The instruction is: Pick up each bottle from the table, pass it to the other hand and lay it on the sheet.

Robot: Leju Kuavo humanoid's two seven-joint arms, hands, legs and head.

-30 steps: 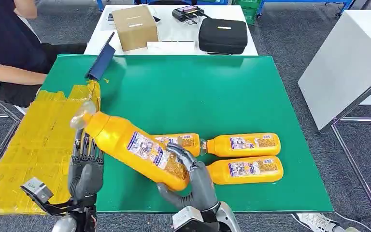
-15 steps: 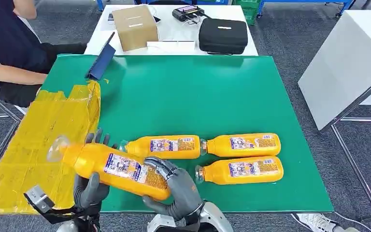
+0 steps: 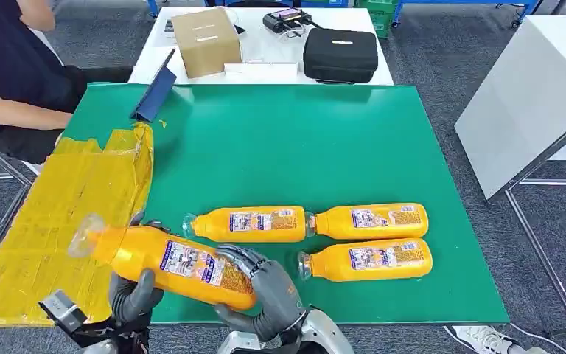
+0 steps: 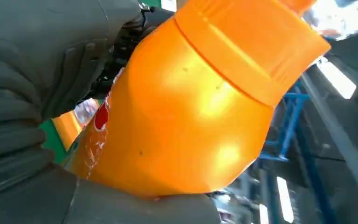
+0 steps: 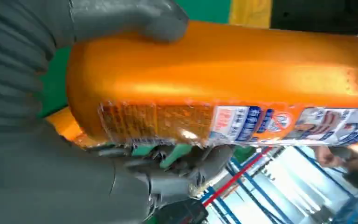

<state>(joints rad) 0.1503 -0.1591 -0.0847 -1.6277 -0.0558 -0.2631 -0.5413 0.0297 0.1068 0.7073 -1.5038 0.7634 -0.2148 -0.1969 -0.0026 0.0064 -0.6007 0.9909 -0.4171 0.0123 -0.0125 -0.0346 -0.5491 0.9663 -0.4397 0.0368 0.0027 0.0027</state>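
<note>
Fingers [image 3: 245, 258] of both hands wrap one bottle [image 3: 166, 263] — three bottles [image 3: 250, 223] on table.

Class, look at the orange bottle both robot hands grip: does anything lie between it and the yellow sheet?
Nothing visible does. The held bottle already reaches toward the yellow sheet, whose near surface lies bare.

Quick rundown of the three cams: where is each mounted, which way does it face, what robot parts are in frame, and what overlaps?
Head view: high on the body, facing forward and down at the green table; both hands enter from below, left hand, right hand.
Left wrist view: behind the left hand, close on the held bottle near its neck.
Right wrist view: behind the right hand, on the bottle's labelled body.
Shared: all three show the held bottle, gripped by both hands; three more bottles lie on the table.
</note>
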